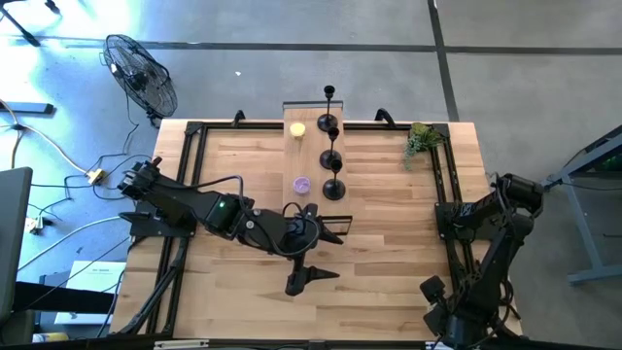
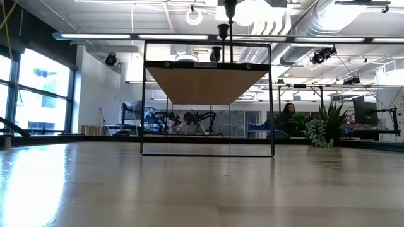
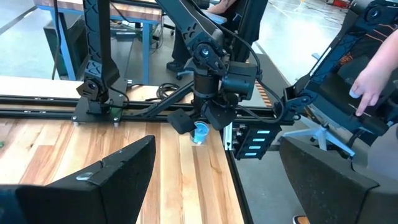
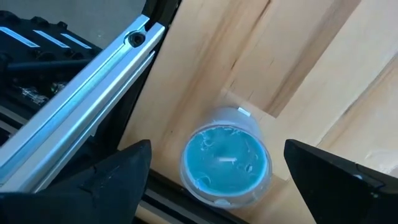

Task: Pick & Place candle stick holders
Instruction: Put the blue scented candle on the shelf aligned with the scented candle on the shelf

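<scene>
Three black candle stick holders (image 1: 331, 156) stand in a row at the table's far middle. In the low view they rise above a black frame (image 2: 222, 28). My left gripper (image 1: 313, 282) hangs open over the table's near middle, well short of them, with nothing between its fingers (image 3: 118, 171). My right gripper (image 4: 214, 158) is open and points down at the table's right edge. Its fingers stand on either side of a blue candle in a clear cup (image 4: 225, 163) without touching it. The left wrist view shows that gripper (image 3: 200, 127) over the candle (image 3: 200, 133).
A yellow candle (image 1: 297, 129) and a purple one (image 1: 302, 184) sit left of the holders. A green plant sprig (image 1: 423, 141) lies at the far right. Black rails (image 1: 447, 175) run along the table's sides. A person's hand (image 3: 373, 81) shows beyond the right edge.
</scene>
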Controlling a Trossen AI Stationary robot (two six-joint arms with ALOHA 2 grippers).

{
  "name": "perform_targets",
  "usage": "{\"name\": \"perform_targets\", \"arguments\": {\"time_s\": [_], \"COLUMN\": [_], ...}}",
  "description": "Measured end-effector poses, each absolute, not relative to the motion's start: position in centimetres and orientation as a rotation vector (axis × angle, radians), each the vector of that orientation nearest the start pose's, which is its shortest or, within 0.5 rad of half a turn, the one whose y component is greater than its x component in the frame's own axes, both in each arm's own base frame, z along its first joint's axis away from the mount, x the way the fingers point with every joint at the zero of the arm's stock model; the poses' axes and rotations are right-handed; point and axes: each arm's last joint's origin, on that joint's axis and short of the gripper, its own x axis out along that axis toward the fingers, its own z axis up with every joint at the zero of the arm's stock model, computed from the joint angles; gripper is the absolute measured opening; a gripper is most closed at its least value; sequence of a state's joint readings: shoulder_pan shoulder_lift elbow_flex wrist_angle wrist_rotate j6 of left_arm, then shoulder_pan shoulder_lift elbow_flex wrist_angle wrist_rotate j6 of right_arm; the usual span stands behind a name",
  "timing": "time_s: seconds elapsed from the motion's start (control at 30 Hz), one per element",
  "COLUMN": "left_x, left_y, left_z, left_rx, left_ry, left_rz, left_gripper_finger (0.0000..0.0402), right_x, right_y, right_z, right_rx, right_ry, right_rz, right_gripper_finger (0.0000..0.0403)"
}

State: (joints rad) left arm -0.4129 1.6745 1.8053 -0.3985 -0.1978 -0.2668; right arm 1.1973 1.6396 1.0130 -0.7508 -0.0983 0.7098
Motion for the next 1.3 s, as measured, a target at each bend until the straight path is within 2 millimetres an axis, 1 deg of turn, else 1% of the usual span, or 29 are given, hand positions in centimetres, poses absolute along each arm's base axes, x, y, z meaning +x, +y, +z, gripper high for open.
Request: {"name": "perform_targets", "arguments": {"time_s": [0.23, 0.57, 0.67, 0.77, 1.03, 1.3], "left_x": [34.6, 34.6, 34.6, 34.6, 34.8, 35.2], "left_y": [-14.5, -14.5, -14.5, -14.5, -14.6, -14.8], "left_z": [43.2, 43.2, 43.2, 43.2, 43.0, 42.5], "left_rx": [-0.184, -0.184, -0.184, -0.183, -0.180, -0.174], "left_ry": [0.282, 0.282, 0.282, 0.281, 0.284, 0.296], "left_rz": [-0.178, -0.178, -0.177, -0.173, -0.172, -0.168], "left_gripper_finger": [0.0337, 0.0337, 0.0337, 0.0337, 0.0337, 0.0337], "right_x": [10.0, 9.9, 9.9, 9.9, 9.9, 10.1], "right_y": [26.6, 26.2, 26.3, 26.3, 26.4, 26.3], "right_z": [16.2, 15.2, 15.2, 15.2, 15.3, 15.3], "right_rx": [-0.153, -0.122, -0.119, -0.119, -0.113, -0.058], "right_ry": [1.521, 1.517, 1.512, 1.510, 1.510, 1.534], "right_rz": [0.534, 0.510, 0.513, 0.515, 0.519, 0.478], "right_gripper_finger": [0.0362, 0.0359, 0.0344, 0.0319, 0.0229, 0.0226]}}
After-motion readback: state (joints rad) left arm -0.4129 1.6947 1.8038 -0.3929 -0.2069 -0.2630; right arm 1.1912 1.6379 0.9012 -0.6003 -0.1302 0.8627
